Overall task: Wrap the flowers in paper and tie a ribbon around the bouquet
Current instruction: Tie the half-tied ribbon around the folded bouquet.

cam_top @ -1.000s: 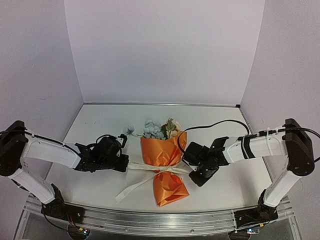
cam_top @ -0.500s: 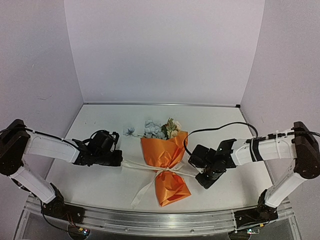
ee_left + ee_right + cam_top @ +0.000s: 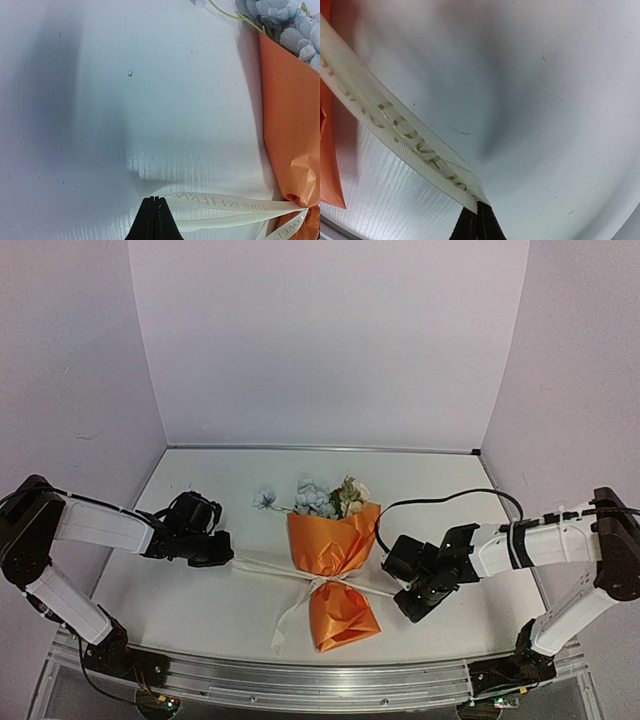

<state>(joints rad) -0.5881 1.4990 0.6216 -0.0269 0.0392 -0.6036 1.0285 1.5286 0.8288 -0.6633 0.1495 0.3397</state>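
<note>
Both arms are drawing apart compared with a second ago: the left pincer [image 3: 226, 557] is moving further left and the right pincer [image 3: 395, 592] further right, each pressed shut on the ribbon [image 3: 268, 569], so the knot is cinching tight (tie looks nearly done, my guess). The bouquet [image 3: 330, 540] is lying between the two pincers, its orange paper [image 3: 340, 615] squeezed at the waist where the ribbon crosses, with pale blue and cream flowers [image 3: 322, 498] poking out the far end.
</note>
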